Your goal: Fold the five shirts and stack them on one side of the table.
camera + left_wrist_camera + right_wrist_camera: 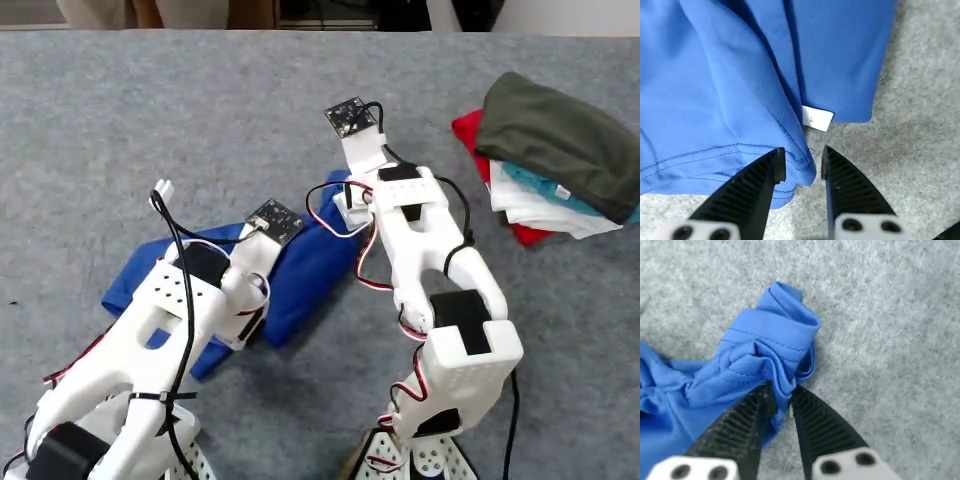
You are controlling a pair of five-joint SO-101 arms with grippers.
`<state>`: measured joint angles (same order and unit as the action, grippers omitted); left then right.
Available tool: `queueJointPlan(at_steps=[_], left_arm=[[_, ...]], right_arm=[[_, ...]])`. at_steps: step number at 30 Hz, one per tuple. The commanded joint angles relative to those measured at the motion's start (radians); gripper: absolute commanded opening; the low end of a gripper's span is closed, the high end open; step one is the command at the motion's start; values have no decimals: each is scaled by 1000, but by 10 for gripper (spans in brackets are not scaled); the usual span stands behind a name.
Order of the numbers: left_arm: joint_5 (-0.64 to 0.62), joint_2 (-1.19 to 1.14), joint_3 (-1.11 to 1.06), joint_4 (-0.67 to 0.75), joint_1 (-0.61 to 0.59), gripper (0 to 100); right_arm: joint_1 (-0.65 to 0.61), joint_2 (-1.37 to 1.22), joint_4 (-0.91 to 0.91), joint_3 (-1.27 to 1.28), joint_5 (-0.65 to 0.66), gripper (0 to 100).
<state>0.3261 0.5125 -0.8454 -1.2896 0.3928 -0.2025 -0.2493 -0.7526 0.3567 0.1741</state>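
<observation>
A blue shirt (312,262) lies crumpled on the grey table (200,110) between the two arms. In the left wrist view its hem (740,75) and a white tag (817,118) show. My left gripper (802,159) is open, its fingers either side of the hem's corner with a small gap. My right gripper (783,392) is shut on a bunched fold of the blue shirt (765,340), at the shirt's far right end (345,195). The left gripper (262,238) sits at the shirt's hem edge.
A stack of folded shirts sits at the back right: dark olive (560,140) on top, then teal (535,185), white (540,213) and red (465,130). Bare grey table lies at the back left and to the front right.
</observation>
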Motion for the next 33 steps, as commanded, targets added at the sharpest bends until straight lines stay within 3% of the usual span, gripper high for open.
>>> queueJointPlan(at_steps=[1,13,33], left_arm=[[-3,-1,6,2,-9,129],[-61,-2,-20,9,-77,129],[-89,-4,-31,6,-74,125]], right_arm=[[4,30,18,-2,-9,5],[4,30,17,-2,-9,5],[4,30,17,-2,-9,5]])
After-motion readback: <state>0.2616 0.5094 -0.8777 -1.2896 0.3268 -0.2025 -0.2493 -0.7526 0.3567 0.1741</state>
